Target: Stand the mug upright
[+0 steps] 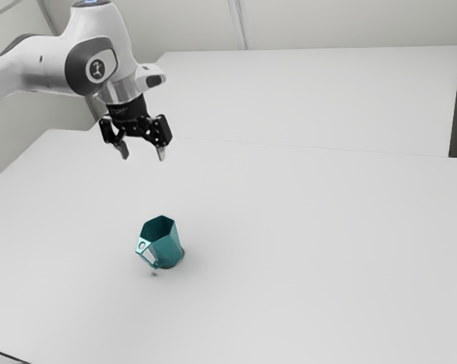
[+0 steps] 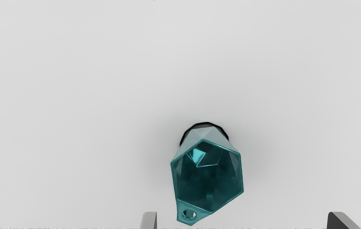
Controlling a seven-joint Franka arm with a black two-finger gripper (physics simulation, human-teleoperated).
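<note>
Above the table (image 1: 311,243), your gripper (image 1: 142,155) hangs with fingers wide apart, nothing between them, likely leaving room to straddle the mug (image 1: 164,246); down there it leans handle-side low on the tabletop, probably propped by that handle.

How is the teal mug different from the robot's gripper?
The mug is teal, while the gripper is mostly black. The mug is a hollow cup with one handle; the gripper has two fingers, spread apart. The mug is on the table, while the gripper hangs above it. Both look empty.
</note>
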